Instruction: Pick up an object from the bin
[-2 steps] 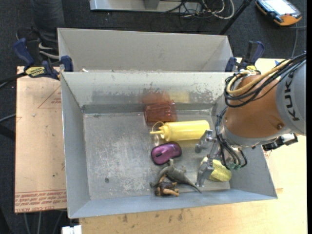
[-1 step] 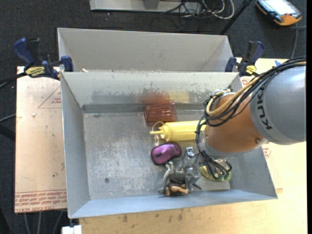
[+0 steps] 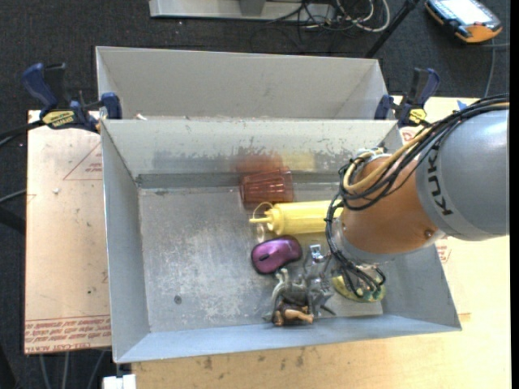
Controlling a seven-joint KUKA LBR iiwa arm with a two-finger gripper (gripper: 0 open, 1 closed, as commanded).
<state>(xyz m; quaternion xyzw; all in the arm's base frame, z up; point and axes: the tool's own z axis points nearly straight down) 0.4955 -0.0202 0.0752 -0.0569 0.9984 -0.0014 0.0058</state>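
Dark carpeted floor [image 3: 49, 14], with a tangle of cables [image 3: 349, 2] at the top edge, surrounds a grey metal bin [image 3: 122, 241] seen from above and slightly to one side. The arm [image 3: 474, 181] enters from the right, its wrist wrapped in an orange cover [image 3: 389, 217] with black leads [image 3: 381, 173] looped across it. The gripper [image 3: 304, 297] is low in the front right part of the bin, close to the front wall, its metal tip down among small clutter. Whether it is spread or pressed together cannot be told (its parts merge with the clutter below). At its tip, against the front wall, lies a small brown object [image 3: 292, 316], too small for its shape to be made out; whether the gripper pinches it cannot be told either. Just left of the gripper and a little further back lies a purple oval object [image 3: 276, 254]. Behind that is a yellow bottle-shaped object [image 3: 298, 215] on its side, narrow end pointing left. A reddish-brown ribbed cup [image 3: 266, 187] stands at the back wall, just behind the yellow one. A green and yellow thing [image 3: 361, 288] lies partly under the orange cover, just right of the gripper. All these things lie in the middle and right part of the bin.
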